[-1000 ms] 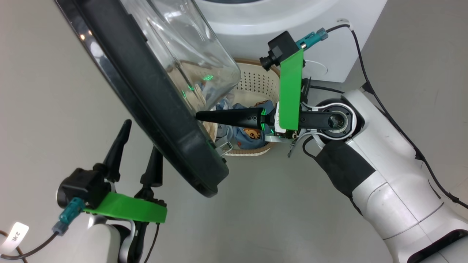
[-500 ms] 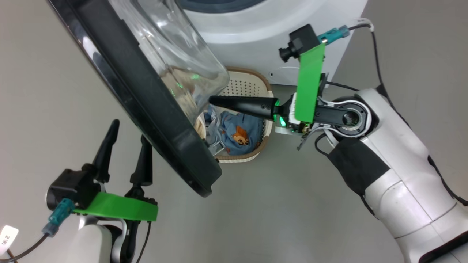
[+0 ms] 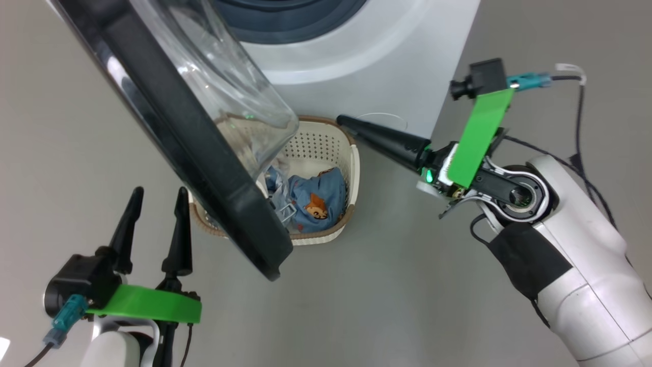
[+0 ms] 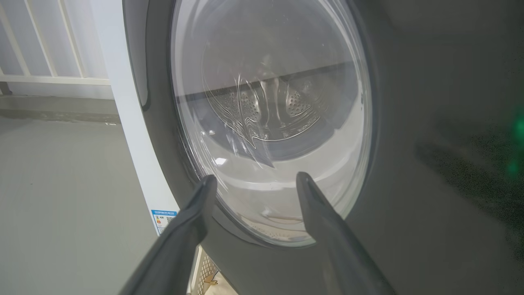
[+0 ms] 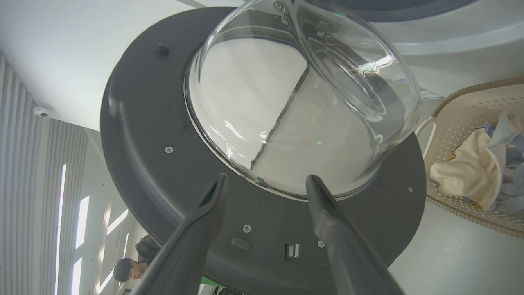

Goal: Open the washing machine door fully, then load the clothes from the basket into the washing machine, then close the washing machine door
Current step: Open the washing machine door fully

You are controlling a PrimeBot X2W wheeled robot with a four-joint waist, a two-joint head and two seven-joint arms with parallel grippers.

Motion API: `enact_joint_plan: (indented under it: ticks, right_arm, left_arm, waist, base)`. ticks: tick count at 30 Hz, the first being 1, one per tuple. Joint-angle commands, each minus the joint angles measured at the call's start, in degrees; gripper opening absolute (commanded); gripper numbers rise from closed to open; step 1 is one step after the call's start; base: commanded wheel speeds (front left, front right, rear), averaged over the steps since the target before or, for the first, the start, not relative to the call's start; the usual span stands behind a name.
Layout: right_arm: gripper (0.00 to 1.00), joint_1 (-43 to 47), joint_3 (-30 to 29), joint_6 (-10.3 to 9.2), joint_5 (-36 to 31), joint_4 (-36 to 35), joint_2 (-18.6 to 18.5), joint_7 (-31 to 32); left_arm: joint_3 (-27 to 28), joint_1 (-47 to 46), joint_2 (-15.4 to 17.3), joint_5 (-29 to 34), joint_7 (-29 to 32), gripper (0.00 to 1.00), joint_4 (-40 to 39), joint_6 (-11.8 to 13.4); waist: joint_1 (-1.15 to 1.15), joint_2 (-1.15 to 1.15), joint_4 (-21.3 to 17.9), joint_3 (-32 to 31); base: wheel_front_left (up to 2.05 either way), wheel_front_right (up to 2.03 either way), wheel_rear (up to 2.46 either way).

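The washing machine door (image 3: 204, 168) is hanging open, covering half the basket (image 3: 326, 148) and part of the clothes (image 3: 316, 201). The left gripper (image 3: 160, 191) and right gripper (image 5: 267, 177) are both gaping, empty.

Out of the basket (image 3: 354, 164)
The right gripper (image 3: 345, 122) is no longer above it but just past its right rim, fingers now spread apart.

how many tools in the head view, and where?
2: left tool lower left, open, outside the washing machine door; right tool at right, tip near the basket rim. Both unobstructed.
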Motion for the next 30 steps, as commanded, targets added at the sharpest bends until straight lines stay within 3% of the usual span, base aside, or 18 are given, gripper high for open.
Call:
enact_joint_plan:
  ticks: [1, 17, 30]
  right_arm:
    - [1.0, 1.3, -0.5, 0.18, -1.9, -2.5, 0.3, -2.4]
    - [1.0, 9.6, -1.0, 0.18, -21.0, -9.7, -5.2, -21.9]
    - [1.0, 17.0, -3.2, 0.18, -40.7, -9.4, -9.0, -41.7]
  left_arm:
    - [2.3, 0.2, 1.5, 0.8, -0.4, 1.0, -1.5, -0.1]
    - [3.7, 2.0, 1.6, 1.4, -0.4, 1.0, -1.7, -0.1]
    - [4.7, 3.3, 1.5, 2.0, -0.4, 1.0, -1.8, -0.1]
  waist:
    - [0.0, 0.0, -0.7, -0.6]
    - [0.0, 0.0, -2.3, -2.1]
    - [0.0, 0.0, -4.1, -3.1]
  base:
    - [0.0, 0.0, 0.0]
    - [0.0, 0.0, 0.0]
    - [0.0, 0.0, 0.0]
